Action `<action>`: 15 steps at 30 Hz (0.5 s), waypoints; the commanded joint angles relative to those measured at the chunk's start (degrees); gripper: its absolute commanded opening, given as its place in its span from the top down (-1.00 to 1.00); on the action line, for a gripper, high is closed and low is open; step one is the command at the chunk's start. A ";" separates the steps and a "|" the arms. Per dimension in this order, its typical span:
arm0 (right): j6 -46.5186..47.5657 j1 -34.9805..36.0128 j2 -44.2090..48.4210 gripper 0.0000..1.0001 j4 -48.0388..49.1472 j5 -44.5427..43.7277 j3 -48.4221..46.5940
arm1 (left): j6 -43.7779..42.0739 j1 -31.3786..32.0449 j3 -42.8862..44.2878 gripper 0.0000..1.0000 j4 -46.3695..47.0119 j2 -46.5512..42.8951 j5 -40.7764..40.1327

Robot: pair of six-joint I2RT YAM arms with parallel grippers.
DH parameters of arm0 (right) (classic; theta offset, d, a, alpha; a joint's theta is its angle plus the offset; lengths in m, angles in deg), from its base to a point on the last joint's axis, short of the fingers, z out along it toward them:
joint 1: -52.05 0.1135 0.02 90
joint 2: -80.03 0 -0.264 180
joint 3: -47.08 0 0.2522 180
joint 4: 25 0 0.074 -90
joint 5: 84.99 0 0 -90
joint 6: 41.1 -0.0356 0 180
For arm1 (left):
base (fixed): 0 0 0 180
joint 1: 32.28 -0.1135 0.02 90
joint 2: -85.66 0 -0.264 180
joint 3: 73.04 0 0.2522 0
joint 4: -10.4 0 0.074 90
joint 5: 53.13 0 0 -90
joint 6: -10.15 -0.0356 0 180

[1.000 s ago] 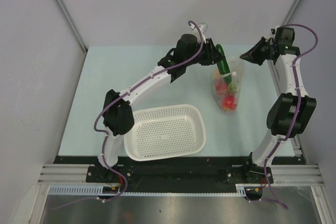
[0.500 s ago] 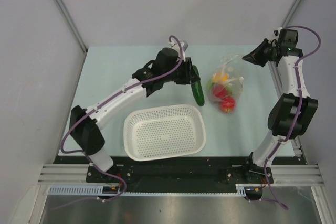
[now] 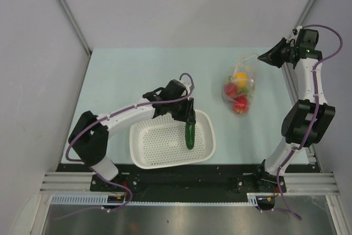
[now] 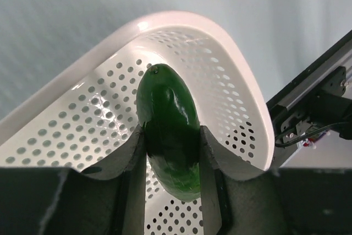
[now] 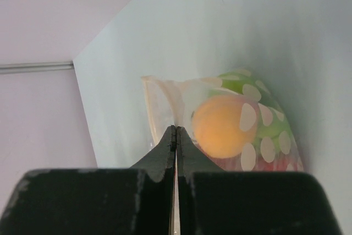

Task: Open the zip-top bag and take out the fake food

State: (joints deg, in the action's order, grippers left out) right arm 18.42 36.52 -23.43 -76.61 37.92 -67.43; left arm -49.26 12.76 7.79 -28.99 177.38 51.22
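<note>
Clamping the cucumber [image 4: 168, 108] between its fingers [image 4: 132, 152], our left pincer [image 3: 190, 118] hangs over the basket [image 3: 165, 160]. The cucumber points down from the fingertips into the basket's right half. From the wrist, the basket's perforated wall curves behind and to both sides of the fingers. The cucumber's far tip sits close to that wall, though we cannot tell whether it touches.

Our right pincer [image 5: 176, 136] is pressed together on a thin edge of the bag [image 5: 159, 97], pinching the plastic at its tips. The bag stretches away from those tips over the table [image 3: 126, 75], well apart from the left pincer. Just beyond the right tips, inside the bag, we see an orange fruit [image 5: 223, 125], a green one [image 5: 234, 81] behind it, and red ones [image 3: 240, 104] farther from the pincer.
</note>
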 commanded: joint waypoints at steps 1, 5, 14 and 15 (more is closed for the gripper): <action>-0.28 -0.29 3.79 1.00 1.11 1.55 -3.05 | 1.57 1.19 0.88 1.00 -2.06 1.97 4.46; 0.16 -0.29 4.76 1.00 1.11 1.81 -1.82 | 2.11 1.19 -1.85 0.78 -1.09 -0.40 4.46; 1.03 0.50 6.34 1.00 0.68 1.20 1.00 | -2.55 1.20 4.02 -0.41 0.93 -5.33 7.00; 1.21 0.50 6.34 1.00 0.41 1.02 0.65 | -2.73 1.19 8.21 -0.66 0.67 -4.11 7.36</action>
State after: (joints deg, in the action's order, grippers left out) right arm 18.53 36.63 -20.32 -76.61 38.53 -65.99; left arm -49.20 13.83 6.32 -30.96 176.11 56.10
